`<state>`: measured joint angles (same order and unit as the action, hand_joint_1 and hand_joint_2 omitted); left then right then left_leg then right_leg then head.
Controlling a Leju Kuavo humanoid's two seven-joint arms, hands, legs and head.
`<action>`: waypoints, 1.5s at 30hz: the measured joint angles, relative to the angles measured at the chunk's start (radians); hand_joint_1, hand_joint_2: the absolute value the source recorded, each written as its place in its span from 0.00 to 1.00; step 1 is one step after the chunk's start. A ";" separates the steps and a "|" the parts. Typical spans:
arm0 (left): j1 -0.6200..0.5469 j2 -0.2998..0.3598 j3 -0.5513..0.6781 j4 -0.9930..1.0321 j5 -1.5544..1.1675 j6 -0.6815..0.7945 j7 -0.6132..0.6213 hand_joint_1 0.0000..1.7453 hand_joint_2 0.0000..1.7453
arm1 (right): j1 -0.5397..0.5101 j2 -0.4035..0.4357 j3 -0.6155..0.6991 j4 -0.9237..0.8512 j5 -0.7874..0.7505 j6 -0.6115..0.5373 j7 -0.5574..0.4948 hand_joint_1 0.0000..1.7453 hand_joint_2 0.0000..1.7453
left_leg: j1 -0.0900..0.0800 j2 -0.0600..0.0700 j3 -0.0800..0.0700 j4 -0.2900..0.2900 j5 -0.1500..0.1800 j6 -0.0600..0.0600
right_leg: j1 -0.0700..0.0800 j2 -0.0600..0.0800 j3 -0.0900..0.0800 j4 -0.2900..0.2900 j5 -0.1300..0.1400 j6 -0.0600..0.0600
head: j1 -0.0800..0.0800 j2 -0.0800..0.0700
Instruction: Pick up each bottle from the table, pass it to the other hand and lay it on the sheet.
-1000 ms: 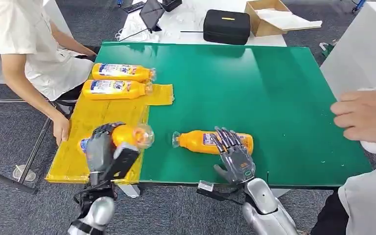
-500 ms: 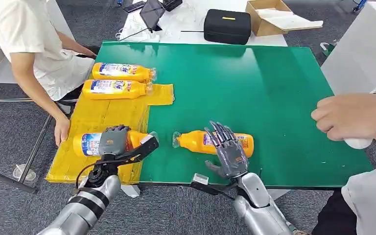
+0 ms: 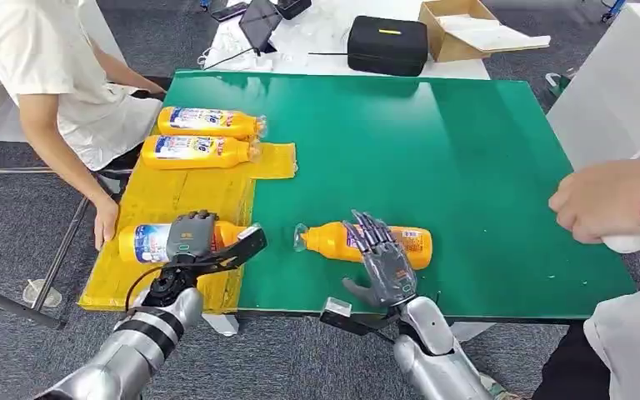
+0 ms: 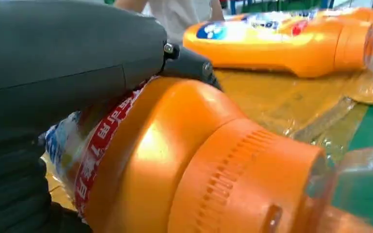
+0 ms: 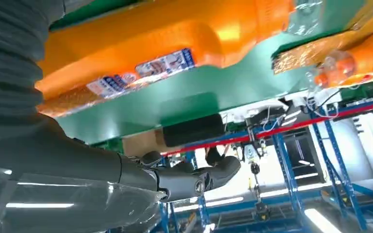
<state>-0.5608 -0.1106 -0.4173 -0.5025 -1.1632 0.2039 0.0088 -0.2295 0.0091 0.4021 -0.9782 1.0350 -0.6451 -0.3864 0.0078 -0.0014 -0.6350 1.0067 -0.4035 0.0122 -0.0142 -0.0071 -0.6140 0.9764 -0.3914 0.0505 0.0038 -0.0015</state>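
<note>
Left robot hand (image 3: 192,237) wrapped around orange plastic bottle (image 3: 162,242) lying on crinkled yellow sheet (image 3: 167,200): release gently. Right robot hand (image 3: 383,258), fingers spread, empty, over next orange bottle (image 3: 337,240) on green worktop (image 3: 433,150): grasp mid-body.

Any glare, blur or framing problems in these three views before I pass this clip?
Head view: evenly lit and sharp, only soft sheen on the green table. Left wrist view: the held bottle sits so close it looks soft, with a glare streak on its orange shoulder; the left robot hand is a dark mass. Right wrist view: turned upside down, bright ceiling lights wash out the background beyond the right robot hand.
</note>
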 measured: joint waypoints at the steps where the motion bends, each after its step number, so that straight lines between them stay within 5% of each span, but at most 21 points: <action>1: -0.009 0.000 0.000 0.008 0.003 -0.024 0.000 0.00 1.00 | -0.002 0.003 0.000 0.005 -0.008 0.000 -0.007 0.00 1.00 | 0.000 0.000 0.000 0.000 0.000 0.000 | 0.000 0.000 0.000 0.000 0.000 0.000 | 0.000 0.000; 29: -0.148 0.107 0.016 0.098 0.335 -0.604 -0.408 0.00 1.00 | -0.136 0.053 0.031 0.228 -0.250 -0.016 -0.225 0.00 1.00 | 0.000 -0.002 0.007 -0.001 0.002 -0.001 | 0.000 -0.002 0.007 0.000 0.001 -0.002 | 0.000 0.000; 38: -0.108 0.120 -0.032 0.060 0.407 -0.441 -0.478 0.00 1.00 | -0.147 0.057 0.046 0.261 -0.228 -0.045 -0.222 0.00 1.00 | 0.000 -0.002 0.006 0.000 0.003 -0.001 | 0.000 -0.002 0.005 0.000 0.002 -0.002 | 0.000 0.000; 45: -0.039 0.117 -0.111 -0.049 0.376 -0.243 -0.381 0.00 1.00 | -0.129 0.050 0.045 0.261 -0.210 -0.046 -0.183 0.00 1.00 | 0.000 -0.001 0.002 0.000 0.003 -0.001 | 0.000 -0.002 0.001 0.000 0.002 -0.002 | 0.000 0.000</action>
<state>-0.5999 0.0065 -0.5279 -0.5518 -0.7877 -0.0387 -0.3725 -0.3590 0.0591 0.4475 -0.7172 0.8251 -0.6912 -0.5696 0.0080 -0.0027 -0.6331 1.0066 -0.4006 0.0108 -0.0141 -0.0087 -0.6130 0.9767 -0.3895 0.0486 0.0042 -0.0015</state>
